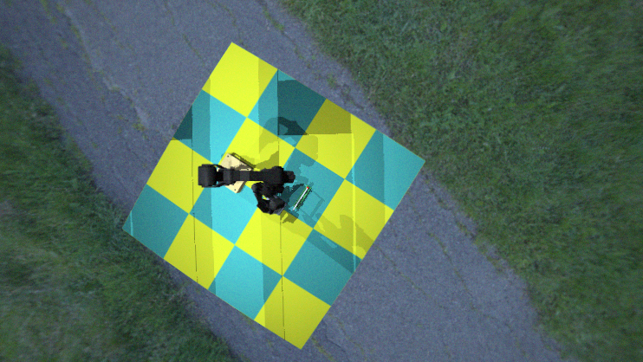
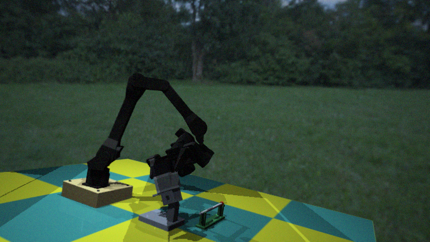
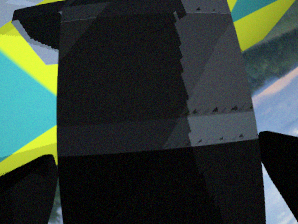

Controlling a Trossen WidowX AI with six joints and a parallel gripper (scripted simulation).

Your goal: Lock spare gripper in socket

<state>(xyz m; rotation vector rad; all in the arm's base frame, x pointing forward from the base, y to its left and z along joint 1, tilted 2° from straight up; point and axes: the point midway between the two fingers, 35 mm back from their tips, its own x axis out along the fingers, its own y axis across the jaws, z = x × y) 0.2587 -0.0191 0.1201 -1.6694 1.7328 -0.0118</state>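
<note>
The spare gripper (image 2: 168, 186) (image 3: 153, 96), a dark grey block, sits tilted on top of the grey mount (image 2: 160, 220), on its post. It fills the wrist view. My gripper (image 2: 162, 170) (image 3: 159, 155) (image 1: 273, 205) is open. Its black fingers stand at either side of the spare gripper's upper body with nothing clamped. The lock pin (image 2: 211, 208) (image 1: 300, 197), a thin pale rod with a red tip, lies across a small green stand (image 2: 207, 222) just right of the mount. In the top view my arm hides the mount and the socket.
The arm's wooden base block (image 2: 96, 193) (image 1: 230, 160) stands to the left of the mount. The yellow and teal checkered table (image 2: 44, 216) (image 1: 288, 310) ends close behind the green stand; grass lies beyond it.
</note>
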